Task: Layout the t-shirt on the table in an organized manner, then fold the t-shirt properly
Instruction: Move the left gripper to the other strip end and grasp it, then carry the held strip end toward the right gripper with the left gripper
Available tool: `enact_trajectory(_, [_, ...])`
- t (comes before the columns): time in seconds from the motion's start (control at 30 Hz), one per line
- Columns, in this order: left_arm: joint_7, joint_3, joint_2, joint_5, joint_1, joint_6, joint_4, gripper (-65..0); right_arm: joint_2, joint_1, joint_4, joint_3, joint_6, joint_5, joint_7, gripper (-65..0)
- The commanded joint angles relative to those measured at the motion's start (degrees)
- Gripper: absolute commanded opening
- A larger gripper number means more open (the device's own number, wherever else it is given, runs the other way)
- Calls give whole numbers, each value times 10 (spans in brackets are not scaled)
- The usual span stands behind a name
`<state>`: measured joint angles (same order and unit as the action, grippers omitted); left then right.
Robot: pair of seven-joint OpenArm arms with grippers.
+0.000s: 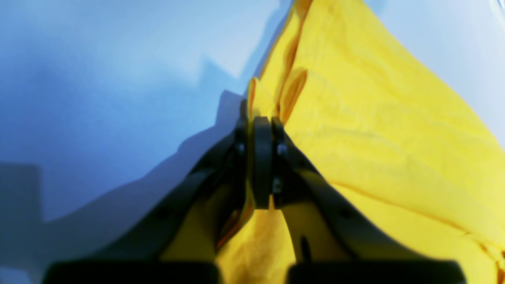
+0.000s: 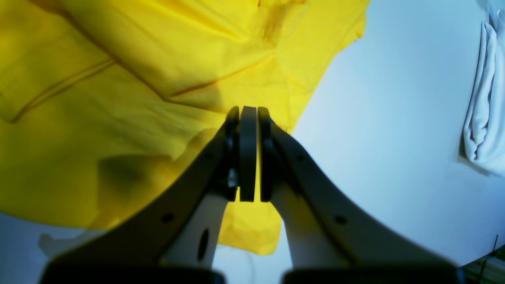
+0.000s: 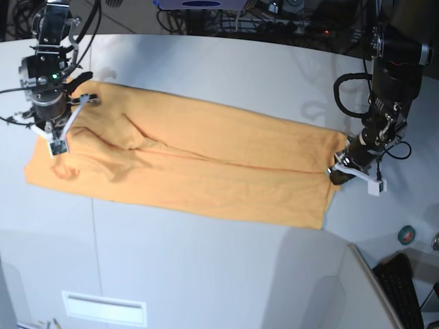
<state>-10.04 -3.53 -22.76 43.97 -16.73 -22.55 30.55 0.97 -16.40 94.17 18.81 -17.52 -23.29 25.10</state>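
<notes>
Across the counter [image 3: 206, 274], only the left [image 3: 341, 171] pincer is gripping the t-shirt [image 3: 206, 164], probably stretching it flat before folding.

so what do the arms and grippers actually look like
Both arms are black, jointed and bulky, with looping black cables. The left gripper and right gripper have dark curved fingers with pale inner faces and small screw holes. In the base view, white parts sit near each gripper's tip.
</notes>
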Motion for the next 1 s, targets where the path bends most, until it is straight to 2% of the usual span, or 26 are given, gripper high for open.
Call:
enact_trajectory(0.0, [-5, 5, -10, -1, 10, 3, 28, -650, -3, -2, 19, 2, 5, 0, -11, -650])
enact_trajectory(0.27, [-11, 134, -29, -5, 125, 5, 212, -650, -2, -12, 47, 22, 5, 0, -11, -650])
enact_trajectory(0.43, [-11, 140, -42, -5, 182, 7, 311, -650, -2, -13, 47, 22, 5, 0, -11, -650])
enact_trajectory(0.57, [-12, 138, -42, -10, 233, 51, 409, -650, -1, -13, 47, 22, 5, 0, -11, -650])
enact_trajectory(0.73, [-26, 94, -35, -98, 256, 61, 489, -650, -1, -12, 47, 22, 5, 0, -11, -650])
enact_trajectory(0.97, [-115, 52, 49, -190, 228, 65, 557, -650, -1, -11, 47, 22, 5, 0, -11, -650])
